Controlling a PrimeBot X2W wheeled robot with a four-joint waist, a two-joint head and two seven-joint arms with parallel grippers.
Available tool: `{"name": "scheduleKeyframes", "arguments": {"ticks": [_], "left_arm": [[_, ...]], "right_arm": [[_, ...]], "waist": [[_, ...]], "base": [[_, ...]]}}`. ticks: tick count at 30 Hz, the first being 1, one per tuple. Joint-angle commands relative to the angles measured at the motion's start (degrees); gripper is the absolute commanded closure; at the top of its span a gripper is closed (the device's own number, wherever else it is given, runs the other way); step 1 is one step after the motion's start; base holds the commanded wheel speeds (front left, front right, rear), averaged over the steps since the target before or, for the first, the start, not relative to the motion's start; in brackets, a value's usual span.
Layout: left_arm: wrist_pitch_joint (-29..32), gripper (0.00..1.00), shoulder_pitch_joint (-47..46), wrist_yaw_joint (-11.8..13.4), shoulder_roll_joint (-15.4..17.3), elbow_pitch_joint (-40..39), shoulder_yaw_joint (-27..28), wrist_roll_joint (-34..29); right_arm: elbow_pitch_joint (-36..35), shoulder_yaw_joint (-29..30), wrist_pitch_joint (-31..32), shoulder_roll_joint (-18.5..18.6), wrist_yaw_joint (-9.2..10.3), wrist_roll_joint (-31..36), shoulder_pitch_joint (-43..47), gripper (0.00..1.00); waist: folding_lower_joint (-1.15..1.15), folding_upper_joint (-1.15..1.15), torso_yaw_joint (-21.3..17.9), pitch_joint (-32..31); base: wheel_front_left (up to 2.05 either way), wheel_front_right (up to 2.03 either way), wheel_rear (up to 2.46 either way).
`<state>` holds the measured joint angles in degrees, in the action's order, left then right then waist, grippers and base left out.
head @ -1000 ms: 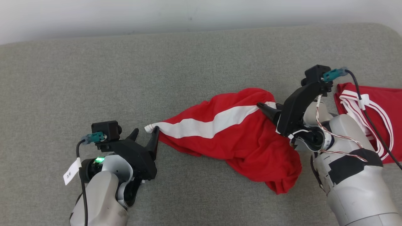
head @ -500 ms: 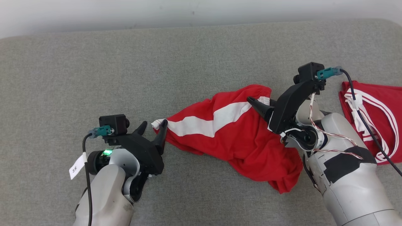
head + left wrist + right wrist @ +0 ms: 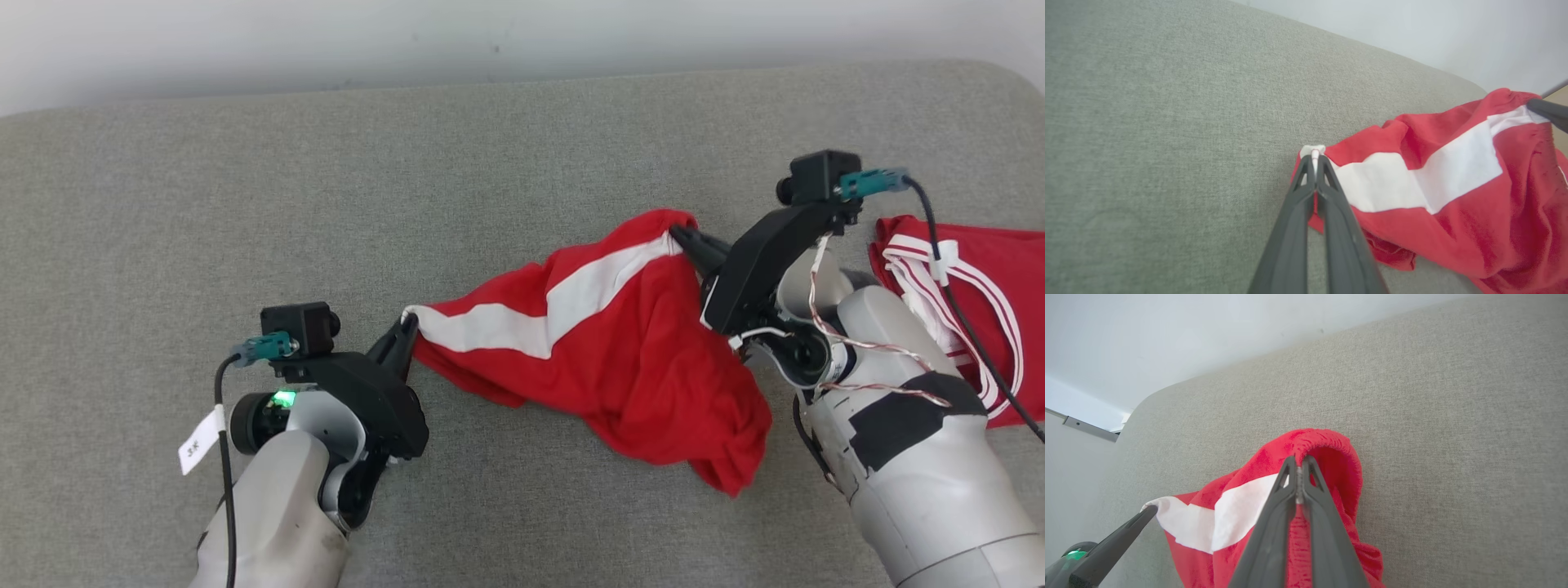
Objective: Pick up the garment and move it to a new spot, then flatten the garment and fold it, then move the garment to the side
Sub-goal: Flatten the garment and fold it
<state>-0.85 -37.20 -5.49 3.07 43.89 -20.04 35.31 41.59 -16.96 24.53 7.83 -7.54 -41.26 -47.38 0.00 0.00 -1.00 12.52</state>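
A grey padded surface (image 3: pixel 245 204) lies under everything. The red garment (image 3: pixel 653 367), crossed by a broad white stripe, lies crumpled on it and is drawn out long from left to right. A second red piece of clothing (image 3: pixel 1000 245) with white trim lies to the garment's right, apart from it. The right gripper (image 3: pixel 684 238) has its fingers closed on the garment's gathered upper right edge. The left gripper (image 3: pixel 406 323) pinches the garment's white-tipped left corner, its fingers pressed together on the cloth.
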Motion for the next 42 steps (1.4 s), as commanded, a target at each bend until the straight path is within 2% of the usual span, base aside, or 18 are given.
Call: {"name": "scheduleKeyframes", "arguments": {"ticks": [1, 7, 11, 19, 23, 28, 31, 35, 38, 42], "left_arm": [[-0.9, 1.00, -1.0, 0.3, 0.5, -0.2, 0.3, -0.1], [-2.6, 1.00, -3.5, -0.1, 1.2, -1.9, 1.1, 0.7], [0.1, 1.00, -7.7, -1.2, 2.5, -4.3, 1.8, 3.1], [8.3, 1.00, -17.9, -2.0, 9.1, -13.6, 3.5, 11.5], [9.6, 1.00, -19.6, -1.9, 11.7, -17.4, 3.7, 13.3], [7.1, 1.00, -19.4, -2.0, 14.4, -21.5, 5.1, 14.4], [5.9, 1.00, -19.5, -1.8, 14.8, -22.1, 5.8, 14.3], [6.5, 1.00, -23.3, 0.2, 14.4, -22.5, 7.2, 15.3], [4.9, 1.00, -27.6, 3.0, 14.0, -22.0, 8.8, 14.5], [-0.4, 1.00, -35.2, 5.3, 12.8, -21.1, 11.4, 13.3]], "right_arm": [[-0.6, -0.3, -1.5, 0.5, 0.13, -0.6, -1.2, 1.00], [-2.3, -0.8, -6.9, 2.1, 0.13, -2.3, -4.0, 1.00], [-3.1, -1.9, -7.9, 3.9, 0.13, -3.1, -7.2, 1.00], [-3.3, -2.6, -7.2, 4.8, 0.13, -5.1, -15.8, 1.00], [-4.2, -3.1, -8.6, 5.0, 0.13, -5.7, -17.8, 1.00], [-6.7, -3.6, -14.3, 5.6, 0.13, -7.4, -18.5, 1.00], [-6.3, -4.2, -16.3, 6.4, 0.13, -7.6, -18.9, 1.00], [-1.9, -4.3, -14.8, 5.0, 0.13, -7.5, -23.4, 1.00], [2.0, -3.0, -15.8, 3.6, 0.13, -5.5, -28.9, 1.00], [7.0, 1.5, -23.4, 0.9, 0.13, -2.6, -37.8, 1.00]], "waist": [[0.00, 0.00, 0.1, 0.1], [0.00, 0.00, 0.1, 0.1], [0.00, 0.00, -0.2, 0.3], [0.00, 0.00, -2.7, 2.8], [0.00, 0.00, -3.3, 3.5], [0.00, 0.00, -3.7, 4.0], [0.00, 0.00, -3.8, 4.5], [0.00, 0.00, -4.4, 8.4], [0.00, 0.00, -4.9, 12.5], [0.00, 0.00, -5.4, 17.2]], "base": [[0.00, 0.00, 0.00], [0.00, 0.00, 0.00], [0.00, 0.00, 0.00], [0.00, 0.00, 0.00], [0.00, 0.00, 0.00], [0.00, 0.00, 0.00], [0.00, 0.00, 0.00], [0.00, 0.00, 0.00], [0.00, 0.00, 0.00], [0.00, 0.00, 0.00]]}}
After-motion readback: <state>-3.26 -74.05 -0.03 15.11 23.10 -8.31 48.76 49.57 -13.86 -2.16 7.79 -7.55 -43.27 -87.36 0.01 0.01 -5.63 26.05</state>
